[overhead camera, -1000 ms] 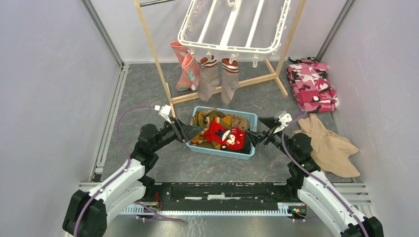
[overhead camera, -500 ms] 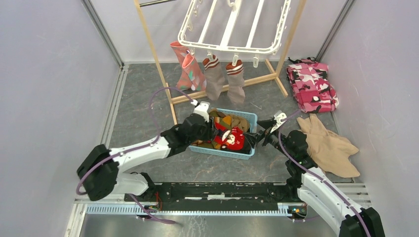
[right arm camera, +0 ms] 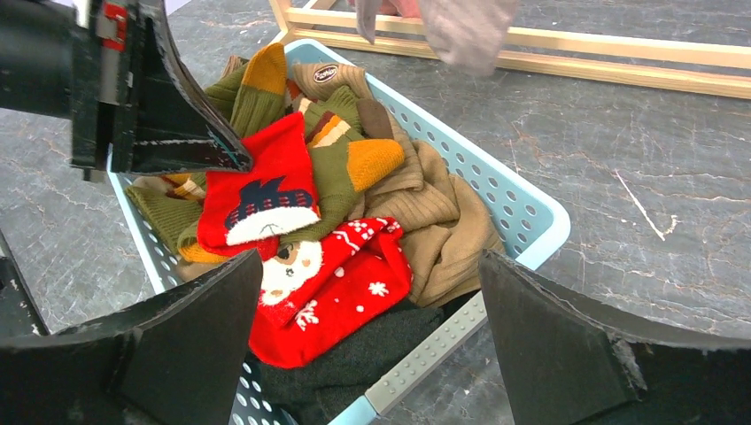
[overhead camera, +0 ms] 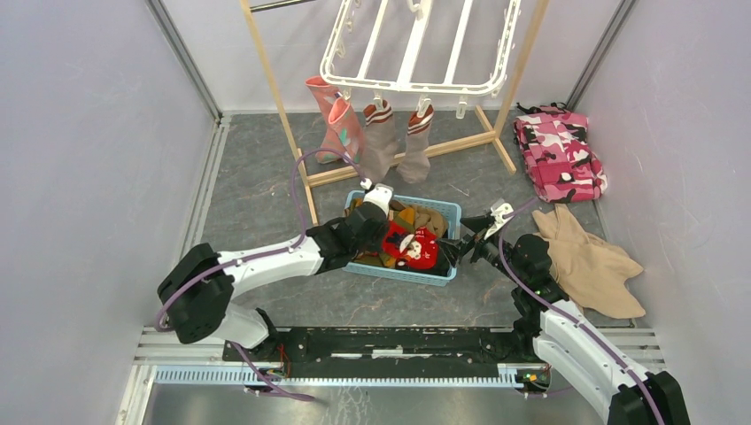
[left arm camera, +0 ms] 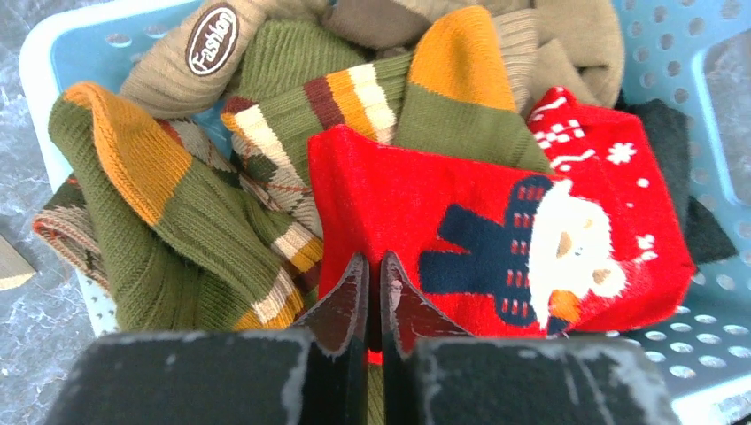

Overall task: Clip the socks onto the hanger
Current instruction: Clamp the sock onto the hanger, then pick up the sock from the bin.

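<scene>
Black left gripper [left arm camera: 373,266] reaching in from the left, fingers pressed together, pinching the red sock [left arm camera: 398,204] by its edge in the blue basket [overhead camera: 447,212] mid-counter, four socks [overhead camera: 381,142] clipped to the white hanger [overhead camera: 412,86] at the far edge, right gripper [right arm camera: 370,261] spread wide at the basket's right end

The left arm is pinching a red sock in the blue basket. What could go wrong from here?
1. The left gripper pinches the red sock with the navy and white figure only near its edge, so it may slip out on the lift.
2. That sock lies among the green-and-orange socks, which might snag and come along.
3. The open right gripper hangs close to the basket and could nudge it.
</scene>
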### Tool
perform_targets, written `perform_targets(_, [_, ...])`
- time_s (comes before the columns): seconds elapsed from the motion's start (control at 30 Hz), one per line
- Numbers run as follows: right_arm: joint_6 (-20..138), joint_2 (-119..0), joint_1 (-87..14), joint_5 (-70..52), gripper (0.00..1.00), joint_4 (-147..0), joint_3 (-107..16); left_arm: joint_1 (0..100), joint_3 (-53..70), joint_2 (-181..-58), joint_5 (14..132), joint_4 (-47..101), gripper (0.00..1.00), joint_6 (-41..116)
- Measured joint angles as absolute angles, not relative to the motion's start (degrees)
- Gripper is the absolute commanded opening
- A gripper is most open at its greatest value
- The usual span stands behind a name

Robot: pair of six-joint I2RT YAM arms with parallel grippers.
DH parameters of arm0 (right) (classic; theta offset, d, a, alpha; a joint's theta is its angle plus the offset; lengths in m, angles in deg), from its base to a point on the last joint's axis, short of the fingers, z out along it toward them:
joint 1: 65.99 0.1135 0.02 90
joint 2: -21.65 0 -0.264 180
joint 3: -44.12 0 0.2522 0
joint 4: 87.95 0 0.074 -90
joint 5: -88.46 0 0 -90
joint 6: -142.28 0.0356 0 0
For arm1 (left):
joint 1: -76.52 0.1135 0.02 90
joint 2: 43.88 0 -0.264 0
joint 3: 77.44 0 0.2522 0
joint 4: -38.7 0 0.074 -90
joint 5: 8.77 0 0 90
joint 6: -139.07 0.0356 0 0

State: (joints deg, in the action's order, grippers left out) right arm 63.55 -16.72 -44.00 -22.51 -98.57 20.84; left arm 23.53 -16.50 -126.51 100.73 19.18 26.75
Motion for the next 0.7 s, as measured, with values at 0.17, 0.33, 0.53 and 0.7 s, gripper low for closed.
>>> perform_targets(0.17, [63.55,-16.72,-44.00,-23.56,0.98,-98.68,20.84,22.59,-16.33,-121.49,100.30,18.30,0.02,28.45])
perform_targets(0.33, [63.39,-16.48,-44.00,-25.79,0.98,-99.10,20.84,22.48,-15.13,-113.58,98.37,19.09,0.02,28.76])
perform_targets(0.53, [62.91,-15.93,-43.97,-28.92,0.98,-99.03,20.62,22.50,-15.34,-107.39,93.70,23.28,0.02,28.49])
perform_targets(0.7, [62.89,-15.39,-43.69,-32.76,0.98,-100.83,20.25,22.50,-16.22,-103.81,90.55,27.48,0.02,27.73])
